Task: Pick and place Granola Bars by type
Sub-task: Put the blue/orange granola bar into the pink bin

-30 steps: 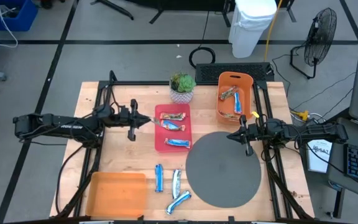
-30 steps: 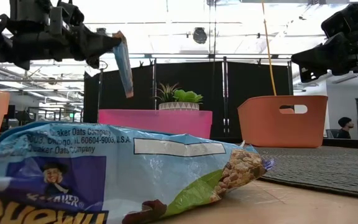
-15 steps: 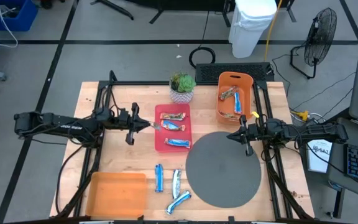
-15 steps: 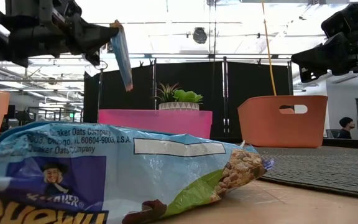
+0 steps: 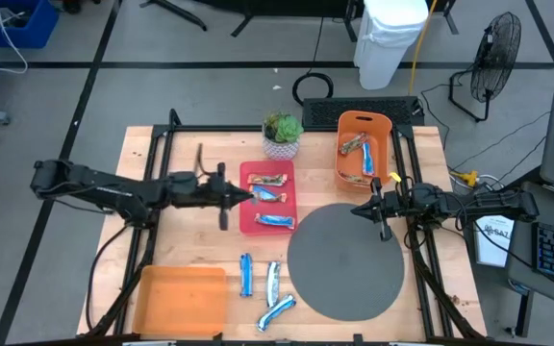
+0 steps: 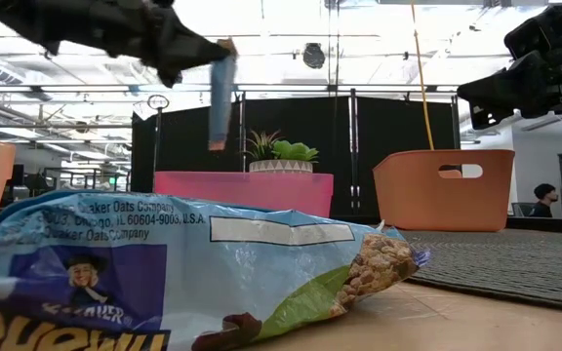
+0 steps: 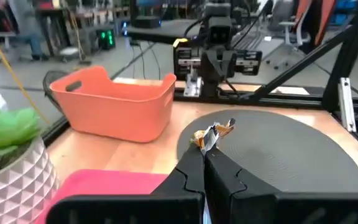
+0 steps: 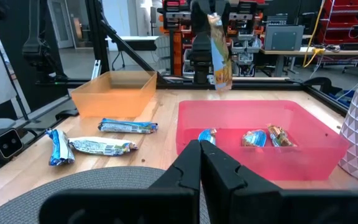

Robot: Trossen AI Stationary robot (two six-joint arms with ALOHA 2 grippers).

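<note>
My left gripper (image 5: pixel 246 195) reaches level from the table's left to the left rim of the red tray (image 5: pixel 250 223) and is shut on a blue-and-white granola bar (image 6: pixel 221 97), which hangs above that rim. Three bars (image 5: pixel 275 196) lie in the red tray. Three more (image 5: pixel 273 281) lie on the wood near the front edge, and one of them (image 6: pixel 164 273) fills the low view's foreground. The orange bin (image 5: pixel 385 144) at the far right holds some bars. My right gripper (image 5: pixel 359 210) is shut on nothing above the right edge of the grey round mat (image 5: pixel 346 264). My left gripper pinches the bar's crimped upper end (image 7: pixel 211 138) between its two fingertips. The fingers come level from the table's left. The bar hangs nearly upright below them (image 8: pixel 219 53), lifted clear of the tray and the table.
A potted plant (image 5: pixel 282 135) stands just behind the red tray. An orange tray (image 5: pixel 181 298) sits at the near left corner. The black arm frames run along both table sides. A person (image 6: pixel 542 200) stands in the room beyond the table.
My left gripper has moved toward the table's right edge, staying shut on the bar. The bar has travelled with it from left of the red tray to above the tray's left rim, and it now hangs more upright.
</note>
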